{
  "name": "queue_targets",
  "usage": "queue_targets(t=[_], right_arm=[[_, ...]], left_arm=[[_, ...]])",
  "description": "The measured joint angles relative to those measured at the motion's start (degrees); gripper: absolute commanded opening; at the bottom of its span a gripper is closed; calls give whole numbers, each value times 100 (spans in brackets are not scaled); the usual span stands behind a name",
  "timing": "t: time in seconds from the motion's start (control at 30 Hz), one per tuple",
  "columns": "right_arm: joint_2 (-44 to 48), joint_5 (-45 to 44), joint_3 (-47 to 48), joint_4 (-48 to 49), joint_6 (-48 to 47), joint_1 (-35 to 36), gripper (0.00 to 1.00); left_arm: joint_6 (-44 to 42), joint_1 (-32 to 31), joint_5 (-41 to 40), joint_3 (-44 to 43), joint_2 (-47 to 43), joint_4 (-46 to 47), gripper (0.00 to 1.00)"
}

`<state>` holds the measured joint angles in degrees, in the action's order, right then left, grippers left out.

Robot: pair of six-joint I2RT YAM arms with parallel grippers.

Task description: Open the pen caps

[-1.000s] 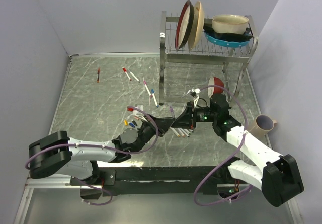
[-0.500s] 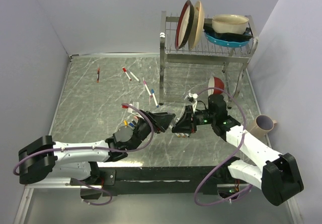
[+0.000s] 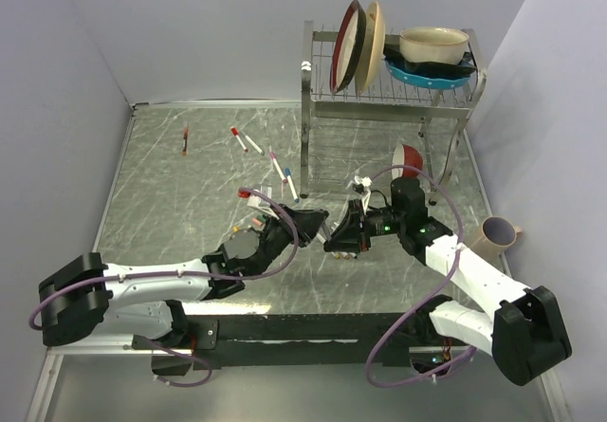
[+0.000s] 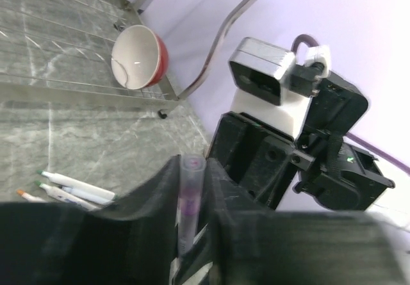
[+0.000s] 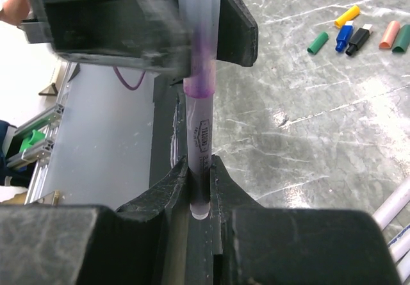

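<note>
My right gripper (image 5: 200, 170) is shut on the white barrel of a marker pen (image 5: 199, 128), held above the table. The pen's translucent purple cap (image 5: 199, 22) sits between the fingers of my left gripper (image 4: 191, 166), which is closing on it (image 4: 190, 189). In the top view the left gripper (image 3: 316, 219) and right gripper (image 3: 334, 240) meet tip to tip at the table's middle. Several loose caps lie on the table: yellow (image 5: 348, 14), blue (image 5: 344, 36), black (image 5: 357, 36), green (image 5: 317, 41), salmon (image 5: 389, 34).
Uncapped white pens (image 4: 70, 187) lie below the grippers. Capped pens (image 3: 245, 138) lie at the far left. A dish rack (image 3: 318, 109) with plates stands at the back right, a red bowl (image 3: 406, 159) under it. A beige mug (image 3: 496, 235) is at the right.
My left arm has stayed close to the pen held in my right gripper, and its fingers now sit around the purple cap. The right gripper has hardly moved.
</note>
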<state>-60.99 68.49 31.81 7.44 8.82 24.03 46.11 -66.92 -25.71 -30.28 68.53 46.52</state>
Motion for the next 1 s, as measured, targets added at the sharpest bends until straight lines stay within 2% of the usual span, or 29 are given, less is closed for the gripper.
queue_targets(t=[0.07, 0.27, 0.63, 1.0], right_arm=[[-2, -11, 11, -42, -13, 0, 0], [-129, -136, 79, -254, -195, 22, 0], [-614, -765, 1078, -299, -1099, 518, 0], [-1228, -1285, 1517, -855, -1956, 981, 0]], left_arm=[[-35, 48, 42, -13, 13, -63, 1], [-37, 219, 162, -50, -92, -435, 1], [249, 1300, 1071, 223, -1943, -1917, 1], [531, 1832, 1515, 627, -2540, -2511, 1]])
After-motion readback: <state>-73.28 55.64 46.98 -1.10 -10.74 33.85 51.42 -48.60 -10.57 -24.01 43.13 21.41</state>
